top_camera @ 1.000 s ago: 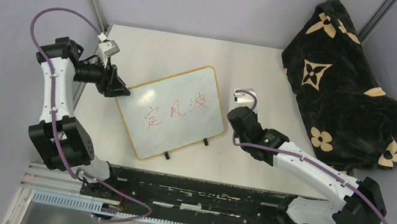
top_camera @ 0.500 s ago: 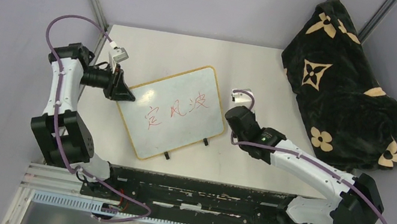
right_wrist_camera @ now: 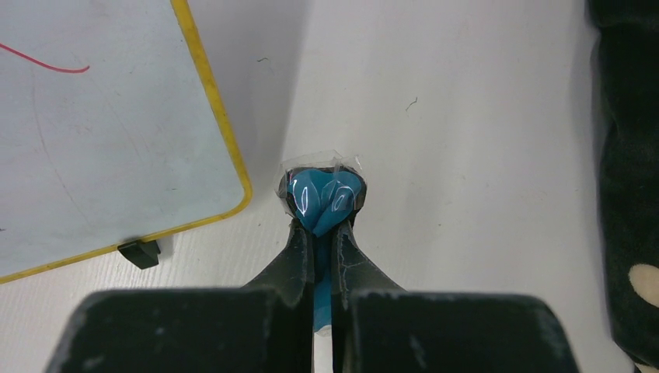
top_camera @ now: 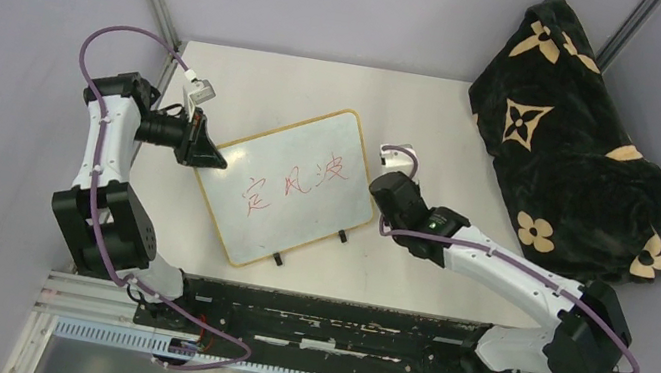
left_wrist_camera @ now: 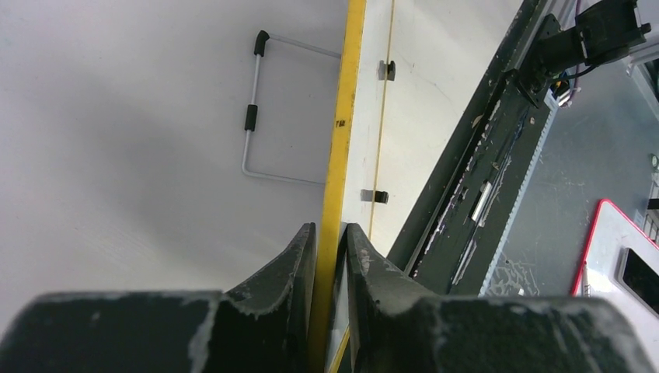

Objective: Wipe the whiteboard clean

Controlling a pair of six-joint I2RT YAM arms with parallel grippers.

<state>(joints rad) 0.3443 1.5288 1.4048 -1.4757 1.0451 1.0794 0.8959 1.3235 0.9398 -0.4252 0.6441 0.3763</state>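
Observation:
The whiteboard (top_camera: 291,185) lies at an angle in the middle of the table, yellow-framed, with red handwriting across it. My left gripper (top_camera: 210,156) is shut on its left edge. In the left wrist view the yellow frame (left_wrist_camera: 338,140) runs straight between both fingers of that gripper (left_wrist_camera: 330,233). My right gripper (top_camera: 385,201) sits just off the board's near right corner. It is shut on a blue wad wrapped in clear film (right_wrist_camera: 324,198), which sticks out past the tips of the gripper (right_wrist_camera: 322,225) over bare table. The board's corner (right_wrist_camera: 101,140) lies to its left.
A black blanket with tan flower marks (top_camera: 575,156) is heaped at the table's right side and shows at the right edge (right_wrist_camera: 622,155). The board's black feet (right_wrist_camera: 140,252) point toward the arm bases. A wire stand (left_wrist_camera: 252,116) shows beside the board's edge.
My left gripper has closed onto the board's left edge after moving in a little. The right gripper has drifted slightly left toward the board's corner, still holding the blue wad.

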